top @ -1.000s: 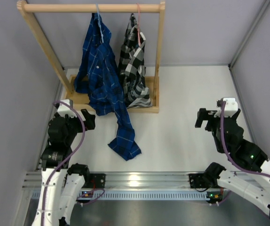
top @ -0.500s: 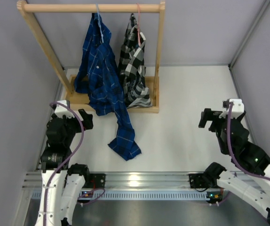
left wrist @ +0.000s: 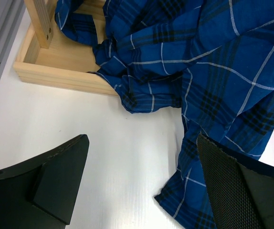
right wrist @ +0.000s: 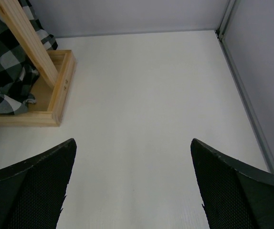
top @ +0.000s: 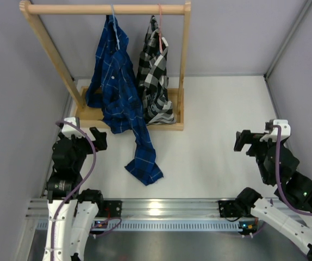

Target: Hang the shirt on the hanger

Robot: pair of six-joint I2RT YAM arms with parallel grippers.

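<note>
- Two shirts hang on a wooden rack at the far left of the white surface.
- The dark blue plaid shirt hangs bunched and lopsided from the light-blue hanger, whose hook sits over the rack's top rod, left of the middle.
- The lower part of this shirt drapes over the front rail of the rack's base. One long piece trails forward and lies on the surface.
- Just to its right, a black-and-white checked shirt hangs from a pink hanger on the same rod, and the two shirts touch.
- The left jaws stand wide apart and hold nothing. They sit high over the surface, in front of the rack's base and just left of the trailing blue cloth.
- The left wrist camera shows the blue cloth spilling over the wooden rail onto the surface, with its lower end near one of the jaws.
- The right jaws are spread just as wide and are empty, over bare surface on the right side, well apart from the rack.
- The right wrist camera catches a rack post, a corner of the base and an edge of the checked shirt at upper left.
</note>
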